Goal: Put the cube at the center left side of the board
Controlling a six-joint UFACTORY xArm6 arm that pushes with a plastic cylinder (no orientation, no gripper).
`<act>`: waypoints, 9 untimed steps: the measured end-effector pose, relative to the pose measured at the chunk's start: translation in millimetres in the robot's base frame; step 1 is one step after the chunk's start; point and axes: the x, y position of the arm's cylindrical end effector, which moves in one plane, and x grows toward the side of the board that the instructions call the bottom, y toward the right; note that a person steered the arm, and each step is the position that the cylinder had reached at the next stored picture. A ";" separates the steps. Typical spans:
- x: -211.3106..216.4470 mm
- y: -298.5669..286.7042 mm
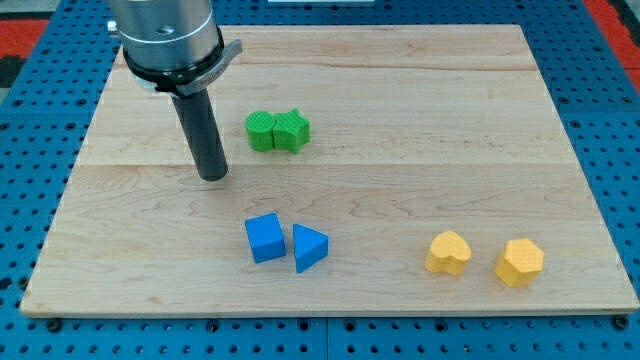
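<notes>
The blue cube (265, 238) lies on the wooden board (400, 110) below the middle, toward the view's left. A blue triangular block (309, 247) sits right beside it on its right. My tip (212, 176) rests on the board up and to the left of the cube, with a clear gap between them. It stands left of and slightly below two green blocks (278, 131) that touch each other.
A yellow heart-shaped block (448, 253) and a yellow hexagonal block (520, 262) lie near the board's bottom right. The arm's grey housing (165, 35) hangs over the board's top left. A blue pegboard (610, 120) surrounds the board.
</notes>
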 end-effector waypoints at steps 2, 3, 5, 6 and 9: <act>1.9 5.7; 1.9 6.3; 3.8 5.9; 3.8 5.9; 3.6 17.6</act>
